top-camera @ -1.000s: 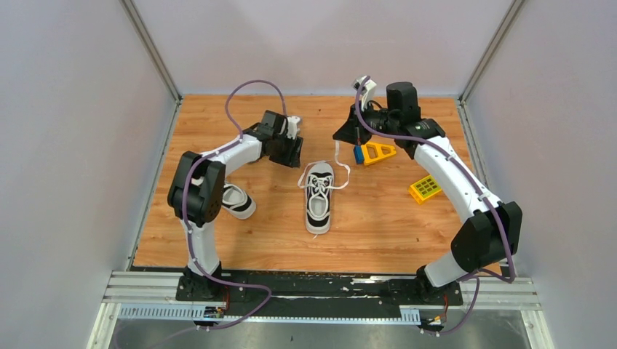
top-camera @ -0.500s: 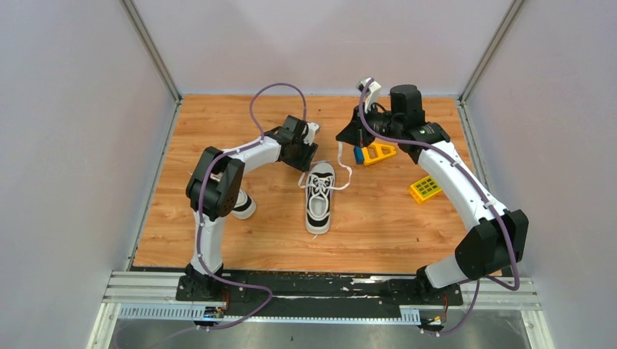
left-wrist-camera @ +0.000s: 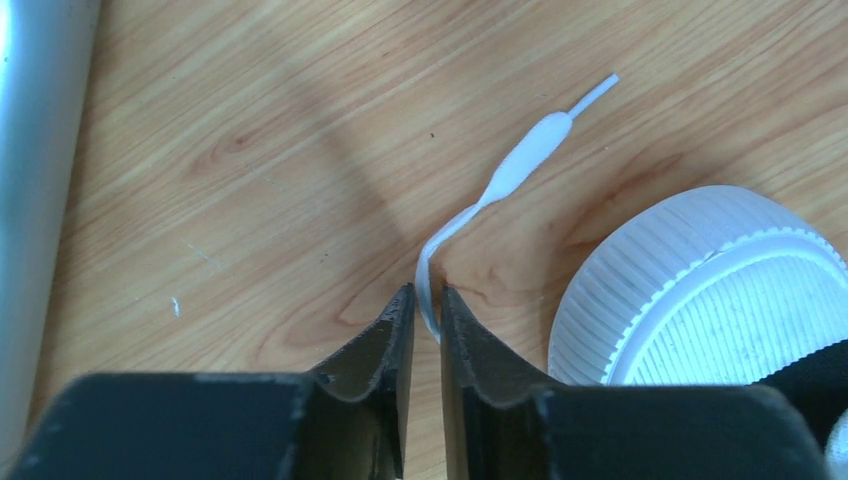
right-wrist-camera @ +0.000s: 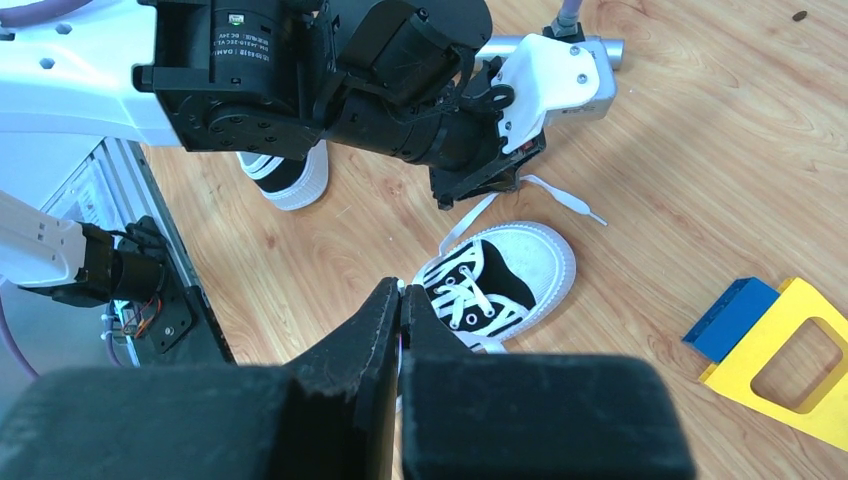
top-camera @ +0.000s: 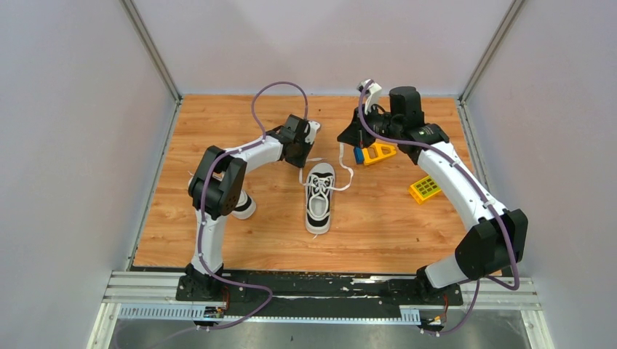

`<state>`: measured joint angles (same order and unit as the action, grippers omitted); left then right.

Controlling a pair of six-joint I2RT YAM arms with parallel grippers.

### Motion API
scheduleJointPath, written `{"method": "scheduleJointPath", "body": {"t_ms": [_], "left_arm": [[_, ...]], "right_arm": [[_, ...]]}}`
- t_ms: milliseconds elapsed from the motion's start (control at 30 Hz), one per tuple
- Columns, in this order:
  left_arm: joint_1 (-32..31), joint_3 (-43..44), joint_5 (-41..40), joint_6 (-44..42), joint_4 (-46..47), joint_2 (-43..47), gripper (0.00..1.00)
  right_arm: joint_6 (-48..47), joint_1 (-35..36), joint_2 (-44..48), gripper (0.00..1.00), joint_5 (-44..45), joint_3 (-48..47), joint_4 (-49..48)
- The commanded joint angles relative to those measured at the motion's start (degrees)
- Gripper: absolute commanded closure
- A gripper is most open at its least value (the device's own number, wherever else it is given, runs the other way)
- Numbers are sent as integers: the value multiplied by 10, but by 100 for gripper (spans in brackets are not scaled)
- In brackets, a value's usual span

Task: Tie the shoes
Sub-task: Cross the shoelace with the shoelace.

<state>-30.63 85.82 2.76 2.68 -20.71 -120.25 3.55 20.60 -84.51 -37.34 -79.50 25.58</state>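
Shoe in the middle (top-camera: 319, 198): small low-top sneaker with black-and-white canvas, a white rubber sole and a white toe cap. I see it sole-down near the centre of the wooden desk (top-camera: 393, 233), toe pointing away from the arm bases, between my two arms.
Second shoe (top-camera: 244, 207): same kind, near the desk's left side. It is mostly hidden behind the left arm's elbow and well apart from the first.
Left lace (left-wrist-camera: 520, 165): long and white, its tip lying flat on the wood just beside the ribbed toe cap. From there it curls up and runs in between the fingers of my left gripper (left-wrist-camera: 425, 297).
Left gripper: low over the desk just beyond the toe, jaws drawn in to a narrow slot and pinching the left lace.
Right lace (top-camera: 341, 160): white. It loops out on the shoe's other side and rises to my right gripper (right-wrist-camera: 401, 292).
Right gripper: raised above the desk, beyond and to the right of the toe. Its fingers are pressed together with a sliver of white at their tips, so I read it as clamped on the right lace.
Blocks: a yellow triangular block with a hole (top-camera: 379, 152) sits against a small blue block (top-camera: 359, 155) below the right wrist. A yellow gridded block (top-camera: 425, 189) lies farther right, apart from both.
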Motion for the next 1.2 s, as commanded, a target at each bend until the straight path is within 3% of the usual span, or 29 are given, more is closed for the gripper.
{"method": "scheduleJointPath", "body": {"t_ms": [0, 167, 367, 600, 867, 1167], "left_arm": [[-5, -22, 45, 6, -28, -13, 83], [1, -23, 107, -23, -46, 4, 98], [44, -48, 144, -46, -51, 95, 100], [74, -128, 430, -61, 49, 196, 100], [69, -108, 567, 78, 165, 146, 100], [60, -101, 634, 97, 200, 94, 100]], "right_arm": [[14, 3, 6, 100, 13, -7, -18], [12, 3, 2, 100, 16, -10, -22], [-17, 3, -2, 100, -31, -33, -23], [-28, 11, -18, 100, -72, -90, -27], [-61, 62, -24, 100, -88, -102, -29], [-128, 124, -41, 100, -113, -90, -31]]}}
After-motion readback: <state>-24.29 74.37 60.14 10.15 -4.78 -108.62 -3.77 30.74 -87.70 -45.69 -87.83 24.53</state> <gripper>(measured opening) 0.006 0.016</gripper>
